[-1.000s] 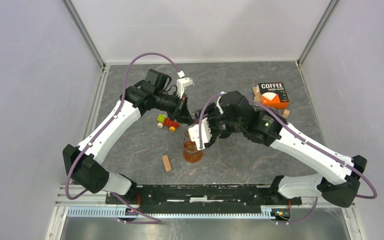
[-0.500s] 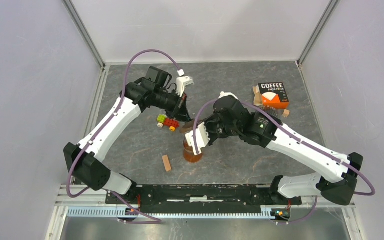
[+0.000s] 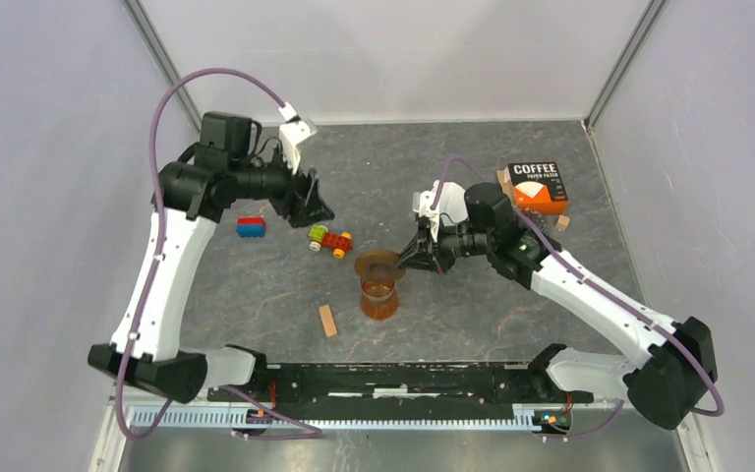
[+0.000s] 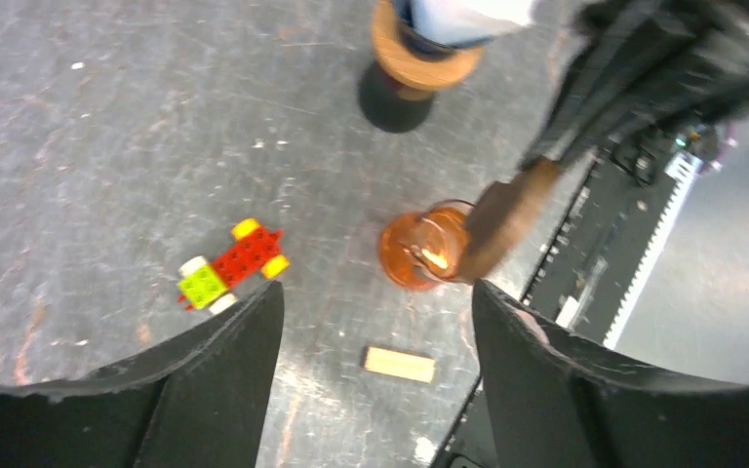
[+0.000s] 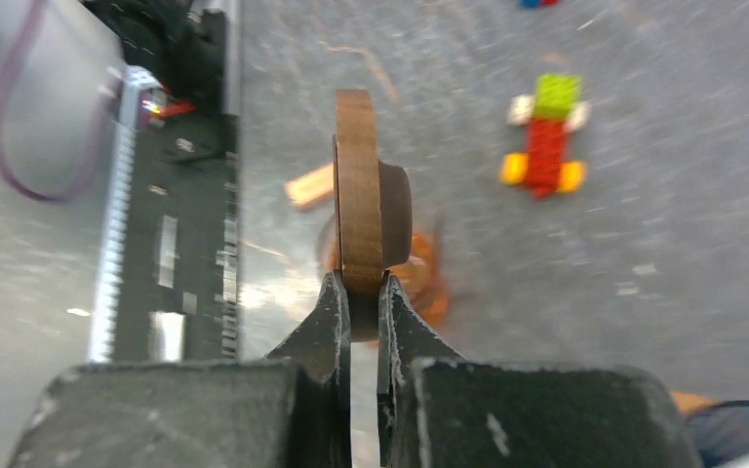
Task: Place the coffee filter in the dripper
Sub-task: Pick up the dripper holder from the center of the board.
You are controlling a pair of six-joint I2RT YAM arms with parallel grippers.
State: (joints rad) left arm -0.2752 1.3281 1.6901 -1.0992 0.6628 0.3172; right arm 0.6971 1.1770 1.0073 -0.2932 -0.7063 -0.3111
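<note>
The brown wooden disc (image 3: 377, 265) is pinched at its right edge by the right gripper (image 3: 408, 261), the fingers (image 5: 336, 312) clamped tight on it. It is held right over the amber glass dripper (image 3: 379, 300) at mid-table; contact cannot be told. In the wrist view it is seen edge-on, rising from the fingertips. The left gripper (image 3: 315, 208) is spread wide, well off to the far left.

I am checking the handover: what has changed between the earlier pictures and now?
The left gripper opened and withdrew toward the far left. The right gripper closed on the brown wooden disc, holding it over the amber glass vessel. The toy car, wooden block and filter box stayed put.
</note>
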